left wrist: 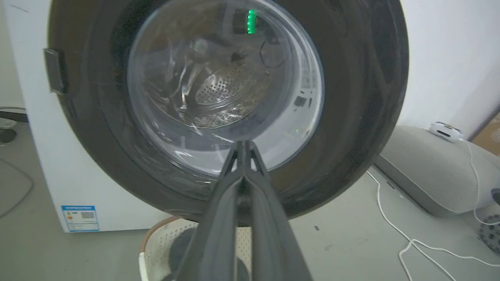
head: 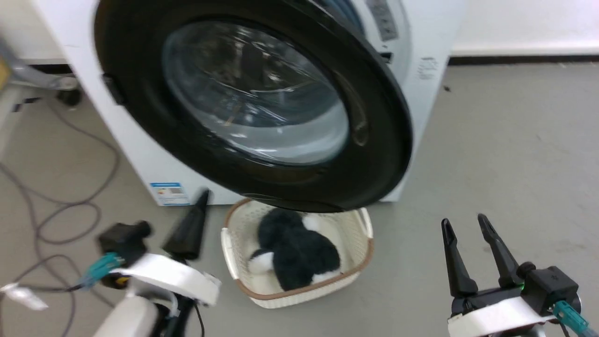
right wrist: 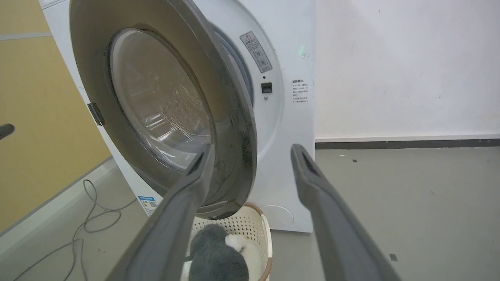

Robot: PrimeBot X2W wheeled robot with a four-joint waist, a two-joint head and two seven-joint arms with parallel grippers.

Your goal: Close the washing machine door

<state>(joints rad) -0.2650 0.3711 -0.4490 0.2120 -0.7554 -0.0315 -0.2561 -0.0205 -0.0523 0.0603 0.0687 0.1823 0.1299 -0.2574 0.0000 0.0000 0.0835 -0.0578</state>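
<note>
My left gripper [head: 202, 197], clenched empty, points at the washing machine door [head: 255, 93], which stands ajar. My right gripper [head: 463, 222] is spread, empty.

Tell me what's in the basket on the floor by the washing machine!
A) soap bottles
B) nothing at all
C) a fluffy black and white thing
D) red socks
C: the cream basket on the floor below the open washing machine door holds a fluffy black-and-white thing.
</note>
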